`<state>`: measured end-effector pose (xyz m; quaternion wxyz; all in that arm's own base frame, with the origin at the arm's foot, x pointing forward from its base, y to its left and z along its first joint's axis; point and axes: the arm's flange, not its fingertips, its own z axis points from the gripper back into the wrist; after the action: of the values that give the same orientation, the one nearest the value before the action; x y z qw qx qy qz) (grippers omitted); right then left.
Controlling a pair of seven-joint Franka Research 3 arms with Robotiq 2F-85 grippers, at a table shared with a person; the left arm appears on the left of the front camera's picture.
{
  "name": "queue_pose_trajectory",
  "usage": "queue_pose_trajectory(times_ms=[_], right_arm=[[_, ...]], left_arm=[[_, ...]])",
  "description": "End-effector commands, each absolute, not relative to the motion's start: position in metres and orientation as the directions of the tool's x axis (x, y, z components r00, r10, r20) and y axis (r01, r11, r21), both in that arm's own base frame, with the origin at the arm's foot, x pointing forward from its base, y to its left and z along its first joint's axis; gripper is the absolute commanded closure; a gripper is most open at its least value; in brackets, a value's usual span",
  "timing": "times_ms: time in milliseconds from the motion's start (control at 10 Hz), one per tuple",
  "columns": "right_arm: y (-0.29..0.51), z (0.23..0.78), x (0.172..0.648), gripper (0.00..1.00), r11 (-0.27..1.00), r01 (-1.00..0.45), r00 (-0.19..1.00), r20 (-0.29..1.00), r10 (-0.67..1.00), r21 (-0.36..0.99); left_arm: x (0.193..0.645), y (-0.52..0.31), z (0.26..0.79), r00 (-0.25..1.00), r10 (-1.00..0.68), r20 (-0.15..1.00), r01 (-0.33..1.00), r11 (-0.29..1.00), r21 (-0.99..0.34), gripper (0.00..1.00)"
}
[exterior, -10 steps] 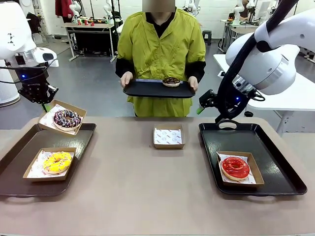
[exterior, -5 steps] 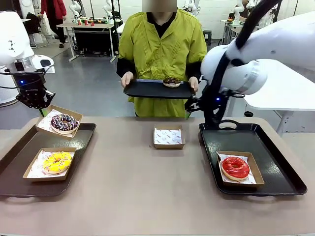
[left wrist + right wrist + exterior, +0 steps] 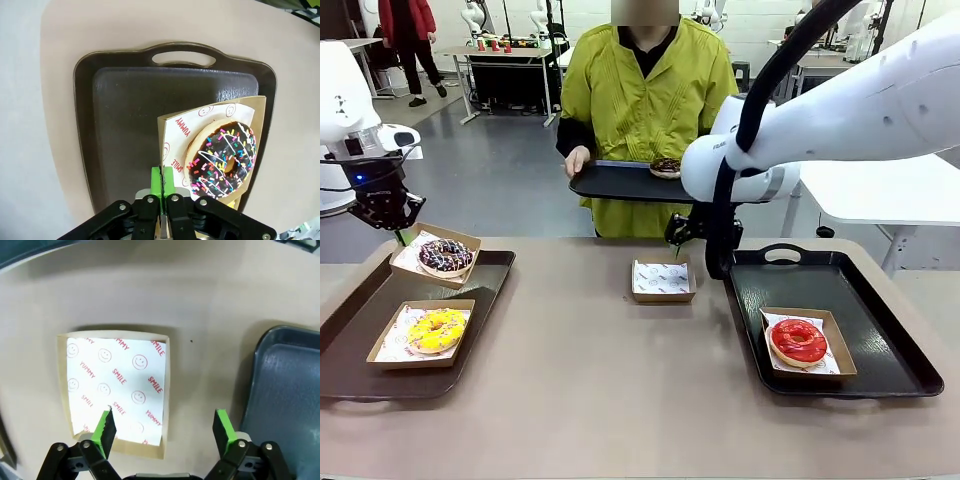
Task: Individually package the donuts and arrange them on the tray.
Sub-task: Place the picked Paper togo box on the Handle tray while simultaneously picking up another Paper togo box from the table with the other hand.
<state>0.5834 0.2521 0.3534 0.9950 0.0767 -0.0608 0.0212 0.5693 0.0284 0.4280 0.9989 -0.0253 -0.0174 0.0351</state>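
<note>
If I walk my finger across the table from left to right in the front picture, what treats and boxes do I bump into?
Yellow donut in its box, then the sprinkled chocolate donut whose box the left gripper pinches → the empty box in the middle → the red donut in its box on the right tray.

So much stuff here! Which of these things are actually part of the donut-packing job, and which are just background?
Part of the job:
- sprinkled chocolate donut in its box, held by the left gripper
- yellow donut
- red donut
- donut on the person's tray
- empty box under the open right gripper
- two table trays

Just background:
- far tables
</note>
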Motion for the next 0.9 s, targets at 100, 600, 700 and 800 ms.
queue_pose_trajectory(times_ms=[100,600,700,800], right_arm=[[0.265,0.345,0.592,0.0,0.996,-0.031,0.994,0.105,0.022,0.082],[0.265,0.327,0.591,0.0,0.998,-0.026,0.994,0.109,0.019,0.06],[0.265,0.326,0.59,0.0,0.998,-0.028,0.993,0.112,0.021,0.061],[0.265,0.326,0.589,0.0,0.998,-0.031,0.993,0.115,0.023,0.063]], left_arm=[[0.576,0.038,0.42,0.998,0.043,0.043,-0.039,0.995,-0.096,0.99],[0.583,0.043,0.4,0.999,0.024,0.044,-0.019,0.994,-0.109,0.99],[0.585,0.044,0.397,0.999,0.017,0.047,-0.012,0.994,-0.106,0.99],[0.588,0.044,0.394,0.999,0.02,0.044,-0.015,0.994,-0.105,0.99]])
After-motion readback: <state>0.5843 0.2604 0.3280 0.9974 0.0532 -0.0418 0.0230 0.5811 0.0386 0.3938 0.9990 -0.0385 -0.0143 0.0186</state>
